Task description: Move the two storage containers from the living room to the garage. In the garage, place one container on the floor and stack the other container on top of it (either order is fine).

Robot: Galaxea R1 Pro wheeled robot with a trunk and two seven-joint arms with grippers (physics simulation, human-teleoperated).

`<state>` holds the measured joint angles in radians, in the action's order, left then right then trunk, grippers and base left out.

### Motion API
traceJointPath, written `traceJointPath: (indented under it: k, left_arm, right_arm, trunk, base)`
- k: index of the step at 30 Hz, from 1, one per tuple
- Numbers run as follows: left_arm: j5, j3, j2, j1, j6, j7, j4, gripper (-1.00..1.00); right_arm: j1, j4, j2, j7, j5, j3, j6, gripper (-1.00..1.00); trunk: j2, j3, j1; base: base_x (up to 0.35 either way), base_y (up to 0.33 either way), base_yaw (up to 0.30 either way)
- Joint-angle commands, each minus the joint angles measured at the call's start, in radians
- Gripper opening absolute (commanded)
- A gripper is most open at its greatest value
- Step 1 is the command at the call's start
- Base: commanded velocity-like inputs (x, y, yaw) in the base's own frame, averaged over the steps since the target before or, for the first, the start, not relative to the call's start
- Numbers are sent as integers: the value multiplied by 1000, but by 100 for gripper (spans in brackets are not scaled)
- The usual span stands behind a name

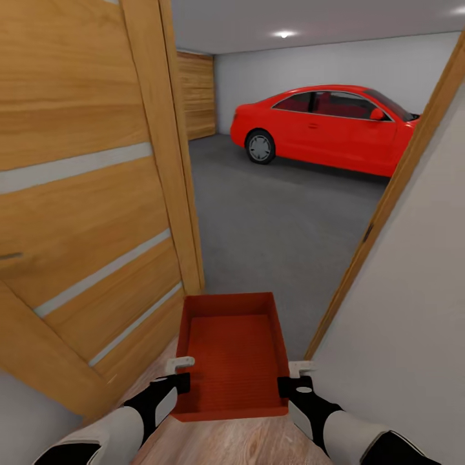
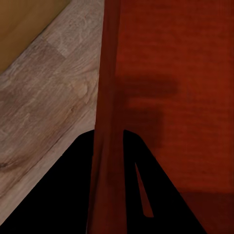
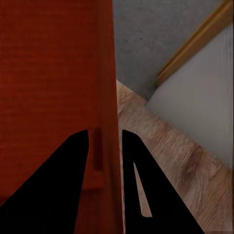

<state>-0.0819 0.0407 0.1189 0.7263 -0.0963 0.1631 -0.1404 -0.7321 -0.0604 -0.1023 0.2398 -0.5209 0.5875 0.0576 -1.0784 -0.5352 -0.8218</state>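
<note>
Bright ceiling lamp (image 1: 284, 33); soft shadows; wrist views blurry.

Right pincer (image 3: 105, 161) clamped on the bin's (image 3: 53, 73) side wall, one black finger (image 3: 53, 185) inside, the other outside. Ribbed orange-red bin interior on the inner side. Beyond the outer finger: wood-plank floor (image 3: 175, 165), grey concrete (image 3: 156, 34), wooden door frame (image 3: 195, 46), white wall (image 3: 204, 107).

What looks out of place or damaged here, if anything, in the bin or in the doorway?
Nothing stands out. The orange-red bin is held level and empty, with the left claw and the right claw each shut on a side wall. The wooden door stands open, and a red car is parked on the grey garage floor.
</note>
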Motion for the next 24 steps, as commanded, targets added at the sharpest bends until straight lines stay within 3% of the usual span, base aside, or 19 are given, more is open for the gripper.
traceJointPath:
  k: [1, 11, 24]
  left_arm:
    - [-33, -39, -27, -1, -5, 3, 5, -100]
    - [-32, -39, -27, -1, -5, 3, 5, -100]
    - [-33, -39, -27, -1, -5, 3, 5, -100]
  right_arm:
    - [-1, -4, 13, -54, 6, -29, 21, -100]
    - [-1, -4, 14, -54, 6, -29, 21, -100]
    - [-1, -4, 14, -54, 6, -29, 21, -100]
  trunk:
    - [-1, -1, 0]
    - [-1, -1, 0]
    - [-1, -1, 0]
  base:
    - [0, 0, -238]
    - [0, 18, -119]
    - [0, 247, -1]
